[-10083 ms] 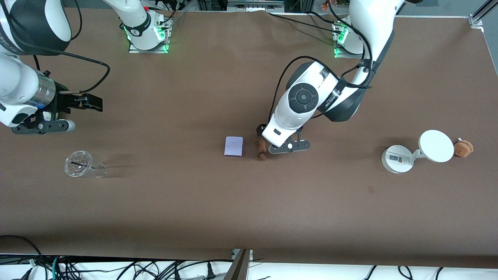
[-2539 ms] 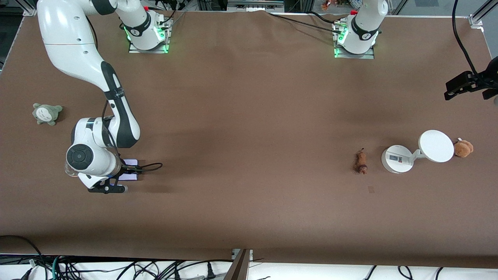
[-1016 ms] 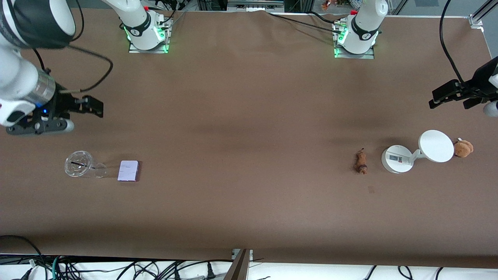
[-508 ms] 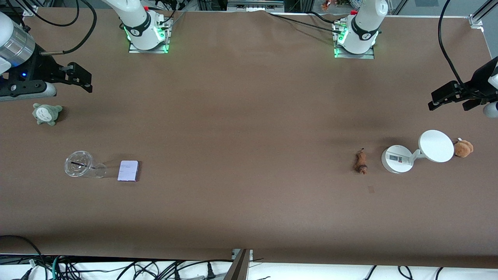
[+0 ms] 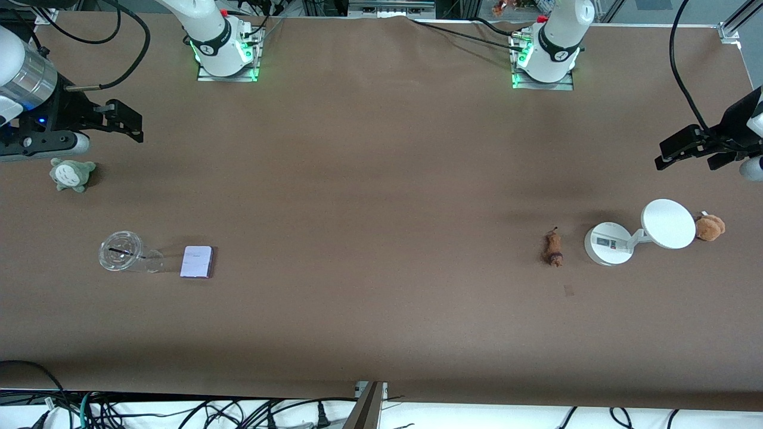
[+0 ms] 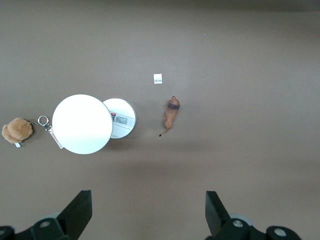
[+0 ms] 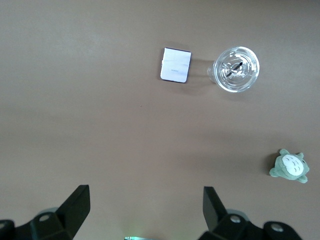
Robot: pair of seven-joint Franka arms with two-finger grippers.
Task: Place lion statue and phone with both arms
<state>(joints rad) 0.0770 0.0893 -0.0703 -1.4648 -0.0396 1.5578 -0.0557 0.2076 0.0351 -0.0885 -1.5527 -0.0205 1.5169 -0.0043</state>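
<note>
The lion statue (image 5: 553, 249) is a tiny orange-brown figurine lying on the table beside the white stand, toward the left arm's end; it also shows in the left wrist view (image 6: 171, 113). The phone (image 5: 197, 261) lies flat beside a clear cup, toward the right arm's end; it also shows in the right wrist view (image 7: 176, 65). My left gripper (image 5: 676, 147) is open and empty, high over the table edge at its end. My right gripper (image 5: 128, 121) is open and empty, high over the table above the grey-green plush.
A white round-based stand with a disc (image 5: 641, 232) and a fluffy brown plush (image 5: 709, 227) sit by the lion statue. A clear cup (image 5: 126, 252) lies next to the phone. A grey-green plush (image 5: 70, 173) sits near the right arm's table end.
The right gripper let go of the phone beside the cup and rose away toward its end. In the last half second it held still. The left arm rose and moved away toward its end.
</note>
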